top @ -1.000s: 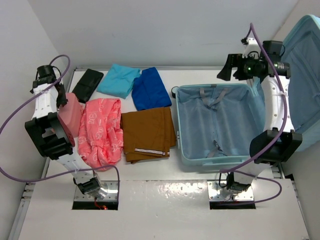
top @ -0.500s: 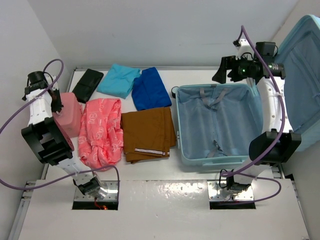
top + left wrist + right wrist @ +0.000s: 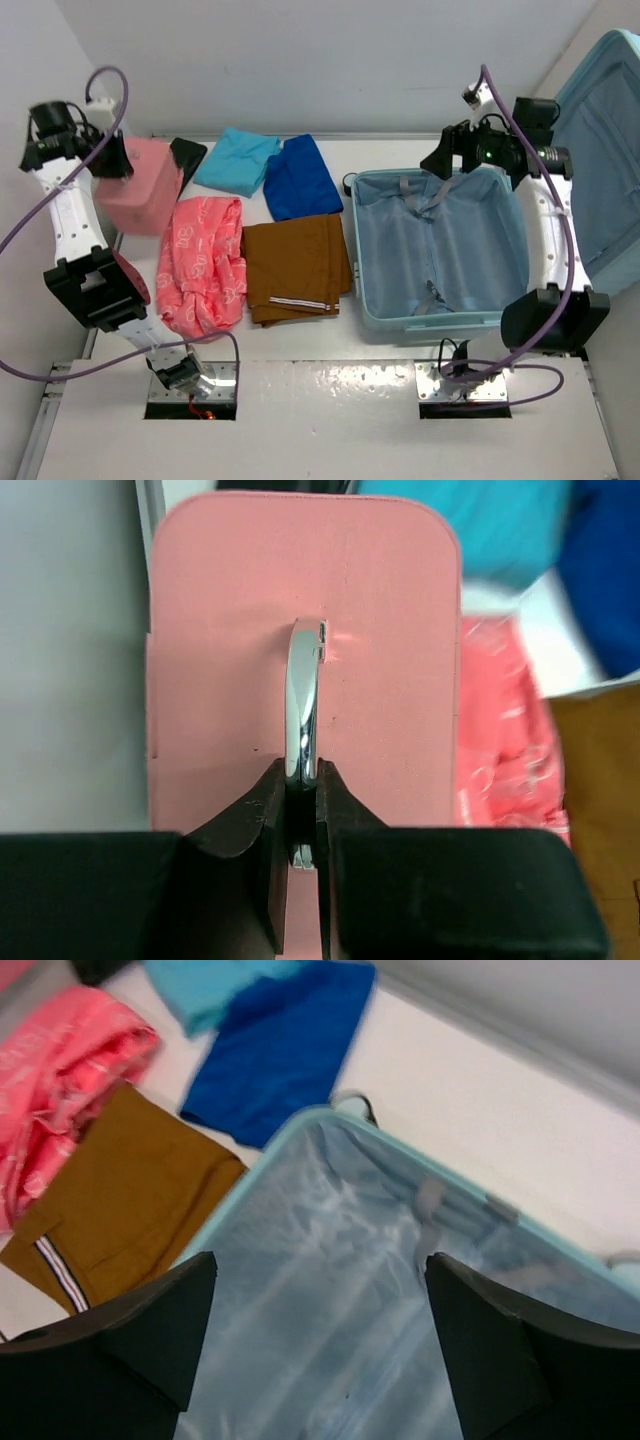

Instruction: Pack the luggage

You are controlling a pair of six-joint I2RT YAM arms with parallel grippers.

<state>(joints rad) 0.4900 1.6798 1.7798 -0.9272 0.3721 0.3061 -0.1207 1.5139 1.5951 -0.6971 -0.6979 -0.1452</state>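
The luggage (image 3: 357, 250) lies open on the right of the table, its blue-grey lining (image 3: 330, 1300) bare and its lid (image 3: 612, 150) standing up at the far right. My right gripper (image 3: 447, 157) hangs open over the middle of the luggage's far rim; the right wrist view shows nothing between its jaws (image 3: 320, 1270). My left gripper (image 3: 108, 160) is shut on the chrome handle (image 3: 303, 695) of a small pink case (image 3: 380, 630), which hangs tilted above the table's far left (image 3: 145, 190).
Left of the luggage lie folded brown trousers (image 3: 296, 267), a pink patterned cloth (image 3: 203, 262), a dark blue garment (image 3: 300, 178), a teal garment (image 3: 237, 160) and a black item (image 3: 187, 152). Walls stand close at the back and left.
My left arm has raised the pink case off the table and carried it back. The right gripper has moved slightly left over the luggage's far rim.
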